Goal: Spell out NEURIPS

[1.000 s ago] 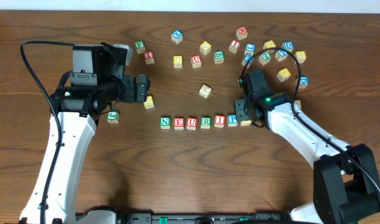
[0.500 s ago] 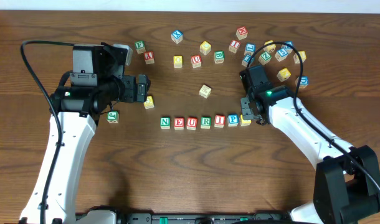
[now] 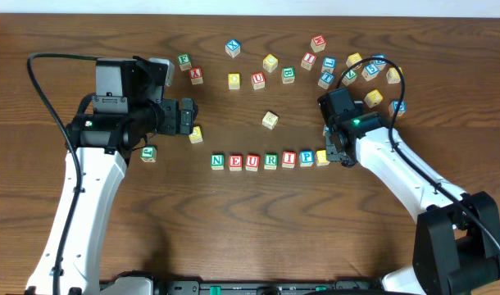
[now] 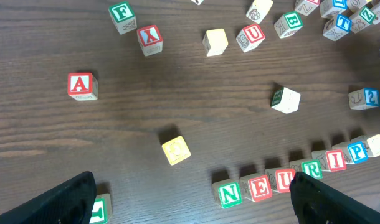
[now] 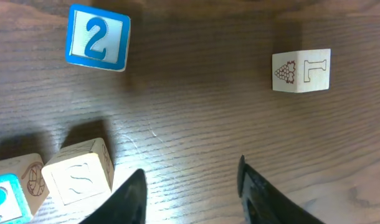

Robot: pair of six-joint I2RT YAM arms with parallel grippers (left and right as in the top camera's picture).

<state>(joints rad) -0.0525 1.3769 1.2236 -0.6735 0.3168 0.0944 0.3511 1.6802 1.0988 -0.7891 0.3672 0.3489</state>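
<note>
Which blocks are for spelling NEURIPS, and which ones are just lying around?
For the word, in one row: green N, red E, red U, green R, red I, blue P, pale S.

Just lying about: green F, red A, spare red U, green B, blue 2.

- Green N [image 3: 217, 161], red E [image 3: 235, 161], red U [image 3: 252, 161], green R [image 3: 270, 160], red I [image 3: 288, 159], blue P [image 3: 306, 157]: in a row, letters up.
- Yellowish S cube [image 3: 322, 157]: just beside P, at row's right end.

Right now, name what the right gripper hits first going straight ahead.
Probably bare table: the right gripper aims between the 2 block and the grape block, missing both; depth is unclear.
</note>
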